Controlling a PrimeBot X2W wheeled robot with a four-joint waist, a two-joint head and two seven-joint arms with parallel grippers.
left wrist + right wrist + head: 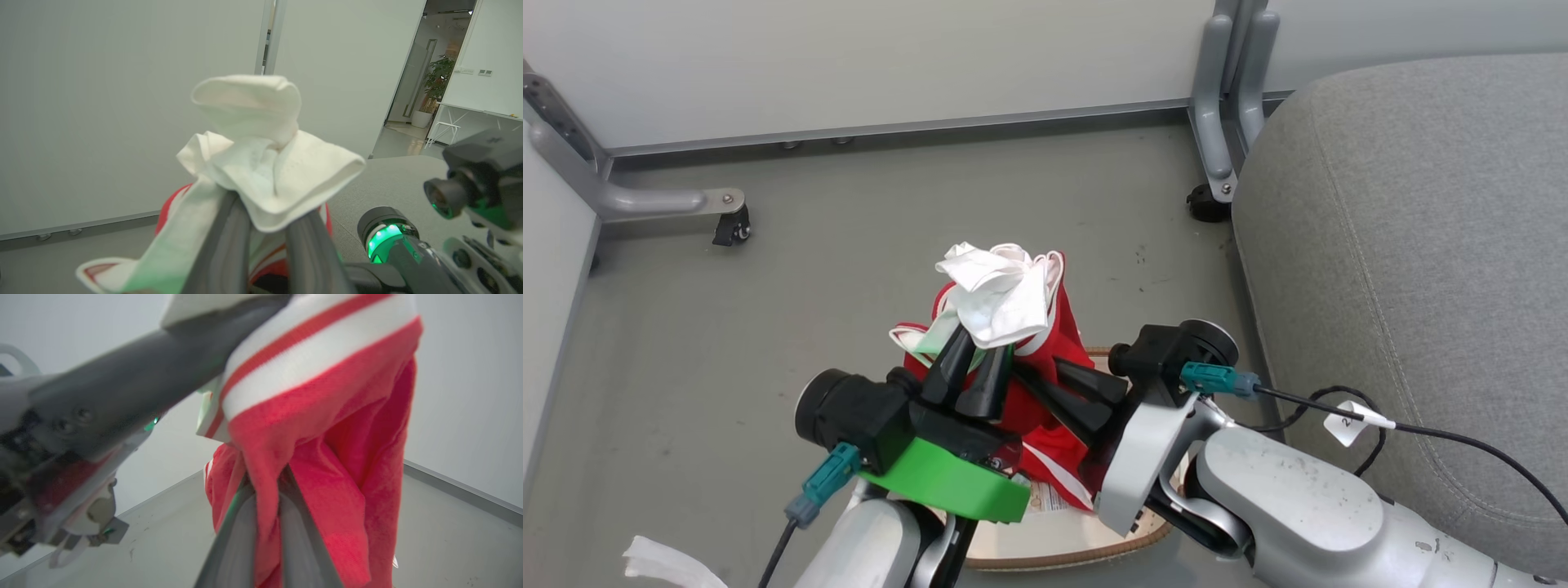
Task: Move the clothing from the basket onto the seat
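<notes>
The clothing (1062,327), red with white stripes and a crumpled white panel on top, hangs lifted above the basket (1045,562), whose brown rim shows beneath my arms. My left gripper (980,343) is held about level and is shut on the white part (265,171). My right gripper (1037,371) reaches in from the right and is shut on a red fold (327,457). In the right wrist view the right gripper (267,490) pinches the red cloth between both fingers. The left gripper (267,212) holds the white bunch at its tips. The grey seat (1421,245) lies to the right.
Pale partition walls stand behind, with metal legs and castors on the floor at the left (731,224) and by the seat's corner (1217,163). A white scrap (662,563) lies at the lower left. A black cable with a tag (1347,420) trails over the seat's edge.
</notes>
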